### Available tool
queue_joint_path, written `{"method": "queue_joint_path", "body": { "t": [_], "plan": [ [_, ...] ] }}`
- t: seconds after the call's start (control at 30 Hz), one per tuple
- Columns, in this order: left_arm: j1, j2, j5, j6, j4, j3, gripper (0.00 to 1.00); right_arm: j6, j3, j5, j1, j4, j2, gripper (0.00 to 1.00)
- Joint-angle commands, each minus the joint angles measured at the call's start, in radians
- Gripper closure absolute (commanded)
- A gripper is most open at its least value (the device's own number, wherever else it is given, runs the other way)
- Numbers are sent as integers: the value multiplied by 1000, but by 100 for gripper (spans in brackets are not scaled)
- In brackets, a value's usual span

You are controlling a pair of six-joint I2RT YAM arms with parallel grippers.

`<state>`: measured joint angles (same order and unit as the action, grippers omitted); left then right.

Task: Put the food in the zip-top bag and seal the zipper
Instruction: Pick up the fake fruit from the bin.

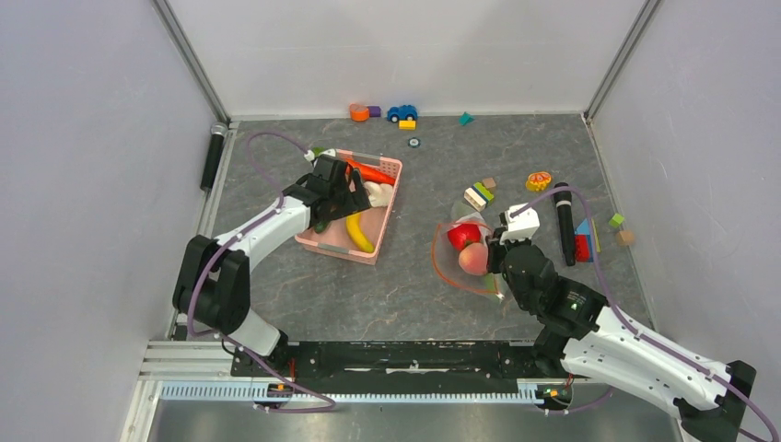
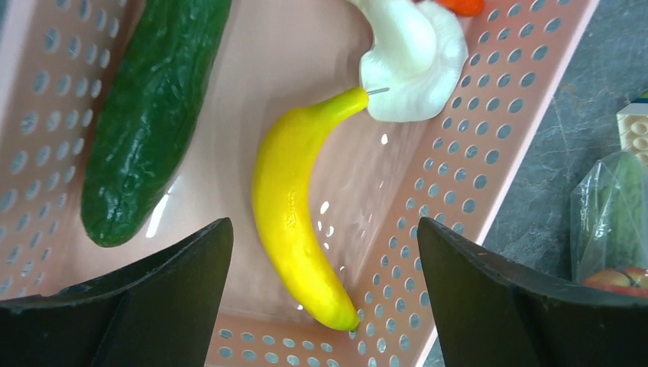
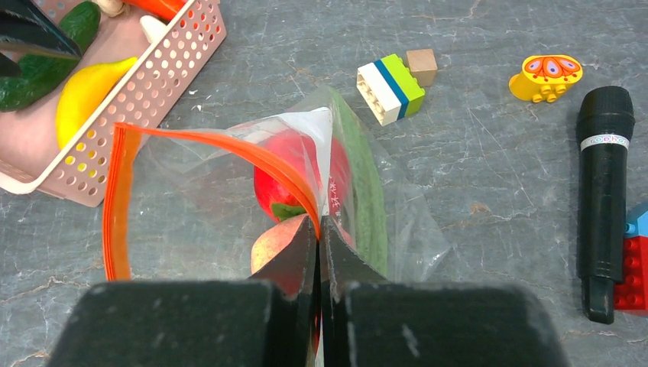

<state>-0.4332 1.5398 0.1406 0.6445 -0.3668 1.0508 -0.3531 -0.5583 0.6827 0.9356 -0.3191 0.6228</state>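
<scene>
Half the carrot (image 2: pixel 461 6) cropped out

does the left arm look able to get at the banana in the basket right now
Probably yes. The left claw hangs open right over the banana, which lies bare on the basket floor, apart from the cucumber; only its tip meets the mushroom.

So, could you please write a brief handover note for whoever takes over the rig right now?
Left gripper: open, over the pink basket, above the banana.
Right gripper: shut on the zipper strip, holding the zip-top bag mouth open.
Done: tomato, a pink piece and a green item are inside the bag.
Left: banana, cucumber, mushroom and carrot are in the basket; bag them, then seal the zipper.
</scene>
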Motion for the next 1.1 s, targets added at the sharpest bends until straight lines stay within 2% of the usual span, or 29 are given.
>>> {"method": "queue_joint_path", "body": {
  "t": [0.0,0.2,0.77,0.97,1.07],
  "plan": [
    [2,34,-57,59,-13,13,7,11,0,33,0,35,-7,100],
    [2,39,-57,90,-31,-36,10,5,0,32,1,35,-8,100],
    [-18,178,-72,88,-52,-51,20,2,2,67,1,36,20,99],
    [-38,220,-71,92,-52,-41,30,2,3,76,0,37,17,99],
    [-47,223,-62,97,-56,-36,41,2,3,79,0,37,13,99]
  ]
}}
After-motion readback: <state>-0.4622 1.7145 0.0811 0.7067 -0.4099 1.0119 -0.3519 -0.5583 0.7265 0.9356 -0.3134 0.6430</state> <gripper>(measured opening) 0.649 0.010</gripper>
